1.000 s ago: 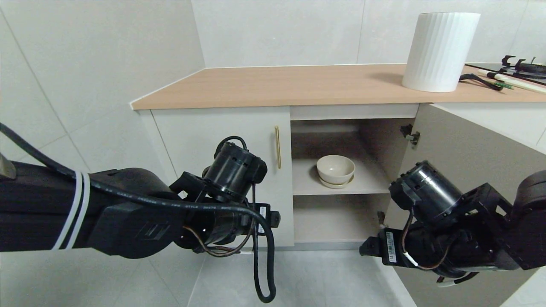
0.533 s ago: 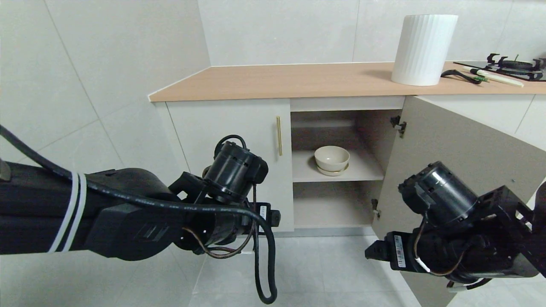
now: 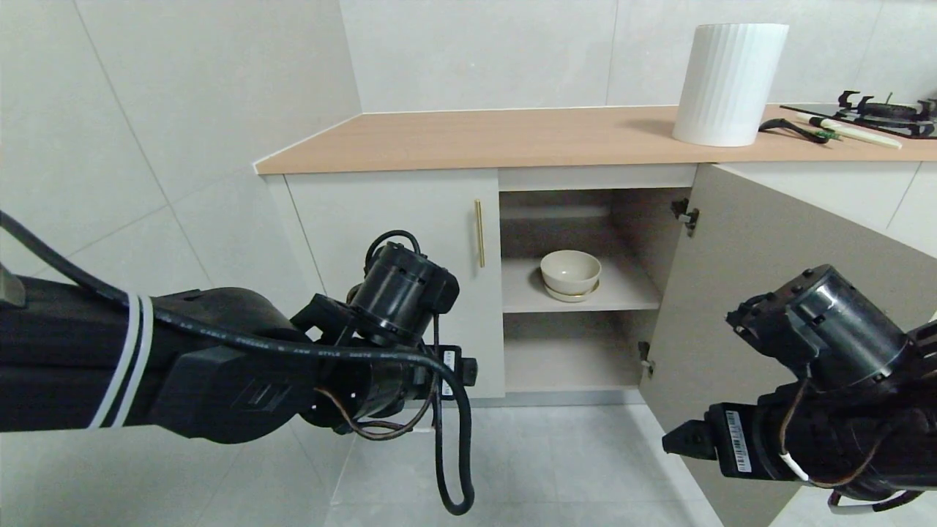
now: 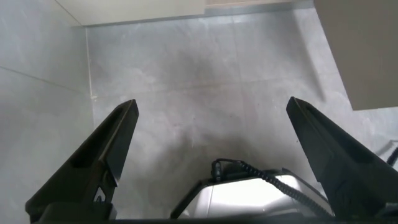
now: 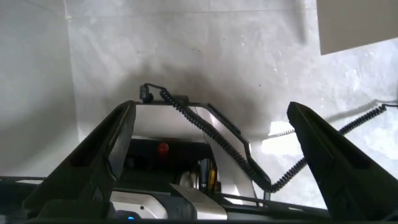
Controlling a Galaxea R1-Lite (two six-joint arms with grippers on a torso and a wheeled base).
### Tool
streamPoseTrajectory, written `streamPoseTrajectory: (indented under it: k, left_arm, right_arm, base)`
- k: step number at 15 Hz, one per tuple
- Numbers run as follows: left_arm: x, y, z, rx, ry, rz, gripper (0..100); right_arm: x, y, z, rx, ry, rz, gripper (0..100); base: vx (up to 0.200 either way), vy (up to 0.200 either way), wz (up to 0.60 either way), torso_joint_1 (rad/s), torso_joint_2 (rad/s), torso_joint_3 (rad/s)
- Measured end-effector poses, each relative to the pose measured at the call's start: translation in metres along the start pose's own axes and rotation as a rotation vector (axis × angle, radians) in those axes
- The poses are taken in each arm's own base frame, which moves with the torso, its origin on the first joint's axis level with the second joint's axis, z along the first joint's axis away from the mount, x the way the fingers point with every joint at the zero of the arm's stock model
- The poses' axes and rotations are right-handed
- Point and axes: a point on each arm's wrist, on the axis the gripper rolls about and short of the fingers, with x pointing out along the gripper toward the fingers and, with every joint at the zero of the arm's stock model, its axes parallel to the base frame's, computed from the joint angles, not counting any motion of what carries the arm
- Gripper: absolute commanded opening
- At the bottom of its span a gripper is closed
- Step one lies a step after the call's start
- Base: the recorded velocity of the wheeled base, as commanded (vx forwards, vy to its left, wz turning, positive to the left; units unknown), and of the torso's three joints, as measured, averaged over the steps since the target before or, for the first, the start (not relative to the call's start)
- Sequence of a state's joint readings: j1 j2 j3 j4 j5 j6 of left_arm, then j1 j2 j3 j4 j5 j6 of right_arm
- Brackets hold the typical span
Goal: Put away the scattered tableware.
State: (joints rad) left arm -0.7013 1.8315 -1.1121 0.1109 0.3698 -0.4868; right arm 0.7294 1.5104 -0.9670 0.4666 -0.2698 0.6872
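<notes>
A cream bowl (image 3: 570, 270) sits on a small plate (image 3: 571, 295) on the middle shelf of the open cabinet (image 3: 578, 293). Both arms hang low in front of the cabinet, well short of the shelf. My left gripper (image 4: 211, 109) points down at the tiled floor, its fingers (image 4: 115, 137) spread wide with nothing between them. My right gripper (image 5: 211, 112) also faces the floor, open and empty, beside the swung-out cabinet door (image 3: 739, 293).
The wooden counter (image 3: 512, 139) carries a tall ribbed white container (image 3: 728, 84), with utensils (image 3: 827, 132) and a stove burner (image 3: 889, 113) at the far right. The left cabinet door (image 3: 395, 256) with a brass handle (image 3: 479, 233) is closed. Grey floor tiles (image 3: 542, 461) lie below.
The head camera has pulled back and shifted, so the cabinet looks farther away. My right arm has drawn back to the right; the left arm has held its place.
</notes>
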Motion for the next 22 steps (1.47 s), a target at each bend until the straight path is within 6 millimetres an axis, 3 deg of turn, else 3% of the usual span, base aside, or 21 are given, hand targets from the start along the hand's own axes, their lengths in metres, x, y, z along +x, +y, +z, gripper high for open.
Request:
streamPoseTrajectory:
  k: [3, 9, 14, 16, 19, 22]
  left_arm:
    - [0.0, 0.001, 0.0, 0.0, -0.001, 0.007, 100]
    - [0.0, 0.0, 0.0, -0.001, -0.003, 0.003, 100]
    - [0.0, 0.0, 0.001, -0.003, -0.004, 0.004, 100]
    - [0.0, 0.001, 0.001, -0.004, -0.004, 0.005, 100]
    - [0.0, 0.002, 0.002, -0.009, -0.006, 0.006, 100]
    - [0.0, 0.001, 0.004, -0.019, -0.026, -0.002, 100]
  right_arm:
    - [-0.007, -0.01, -0.005, -0.014, 0.052, -0.053, 100]
    - [-0.021, -0.028, 0.005, -0.027, 0.038, -0.091, 100]
    - [-0.032, -0.07, 0.02, -0.072, 0.101, -0.195, 100]
    - [-0.036, -0.083, 0.024, -0.044, 0.101, -0.215, 100]
    - [-0.029, -0.102, 0.041, 0.04, 0.057, -0.264, 100]
    - [-0.004, -0.117, 0.068, 0.129, -0.041, -0.288, 100]
  base:
    - [0.0, -0.2, 0.0, 0.009, 0.0, -0.001]
    - [0.0, -0.2, 0.0, 0.002, 0.0, 0.003]
    - [0.0, -0.2, 0.0, 0.0, 0.0, 0.006]
    - [0.0, 0.0, 0.0, 0.0, 0.0, 0.0]
    - [0.0, 0.0, 0.0, 0.0, 0.0, 0.0]
    - [0.0, 0.0, 0.0, 0.0, 0.0, 0.0]
